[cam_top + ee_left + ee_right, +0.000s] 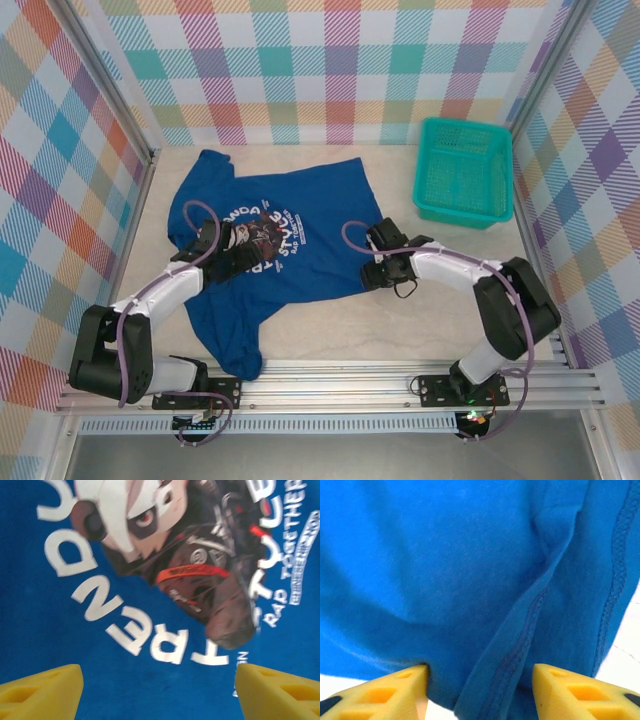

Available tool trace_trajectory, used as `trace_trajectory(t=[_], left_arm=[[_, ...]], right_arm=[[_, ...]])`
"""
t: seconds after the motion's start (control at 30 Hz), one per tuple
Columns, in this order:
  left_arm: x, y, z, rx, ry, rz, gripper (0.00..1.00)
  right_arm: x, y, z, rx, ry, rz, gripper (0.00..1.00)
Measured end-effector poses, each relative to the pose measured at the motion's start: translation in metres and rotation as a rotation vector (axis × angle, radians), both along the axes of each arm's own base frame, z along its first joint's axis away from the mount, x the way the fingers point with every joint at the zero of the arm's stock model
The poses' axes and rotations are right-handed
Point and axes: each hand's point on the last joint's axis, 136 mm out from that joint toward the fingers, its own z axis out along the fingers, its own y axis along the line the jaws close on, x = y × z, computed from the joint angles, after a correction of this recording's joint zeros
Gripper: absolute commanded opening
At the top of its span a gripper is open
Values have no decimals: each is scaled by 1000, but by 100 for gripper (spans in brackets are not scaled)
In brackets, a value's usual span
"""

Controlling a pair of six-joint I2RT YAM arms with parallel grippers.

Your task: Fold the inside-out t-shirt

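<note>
The royal-blue t-shirt point(300, 250) lies spread on the table with its white lettering and dark printed figure point(268, 232) facing up. My left gripper point(238, 262) hovers over that print, open. In the left wrist view the t-shirt point(100, 645) lies flat under the left gripper point(159, 690), and nothing sits between its yellow fingers point(45, 690). My right gripper point(372, 268) is at the shirt's right edge, open. The right wrist view has a stitched fold of the t-shirt point(520, 645) running loosely through the right gripper point(480, 690), between its fingers point(575, 692).
A teal mesh basket point(465, 172) stands at the back right. Plaid walls close in the table on three sides. A metal rail point(330, 385) runs along the near edge, and a part of the shirt point(235, 345) reaches down close to it.
</note>
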Motion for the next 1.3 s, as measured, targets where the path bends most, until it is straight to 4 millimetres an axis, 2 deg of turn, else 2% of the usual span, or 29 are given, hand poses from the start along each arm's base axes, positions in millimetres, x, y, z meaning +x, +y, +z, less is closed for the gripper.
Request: trace_trajectory(t=[0.13, 0.27, 0.47, 0.6, 0.67, 0.73, 0.87, 0.93, 1.03, 1.13, 1.3], left_arm=[[-5, 9, -16, 36, 0, 23, 80], [-17, 19, -42, 71, 40, 46, 80], [-5, 26, -41, 66, -17, 81, 76], [-3, 27, -41, 64, -26, 89, 75], [-3, 27, -41, 62, -30, 91, 75], [-2, 27, -40, 61, -35, 92, 75], [-1, 27, -41, 61, -37, 93, 76], [-1, 27, -41, 60, -37, 92, 76], [-1, 27, -41, 60, -37, 92, 76], [-1, 27, -41, 60, -36, 92, 76], [-1, 27, -41, 60, -37, 92, 76]], right_arm=[[9, -11, -8, -60, -5, -43, 41], [18, -30, -6, -88, -8, -109, 41], [28, -58, -1, -129, 7, -191, 33], [35, -71, 1, -158, 17, -225, 24], [38, -75, 3, -166, 19, -239, 22], [39, -78, 5, -168, 19, -244, 25], [28, -65, 13, -124, -7, -183, 41], [13, -49, 24, -92, -35, -115, 49], [1, -26, 36, -58, -66, -31, 54], [-2, -22, 32, -64, -52, -16, 58], [-2, -22, 13, -115, 21, -13, 59]])
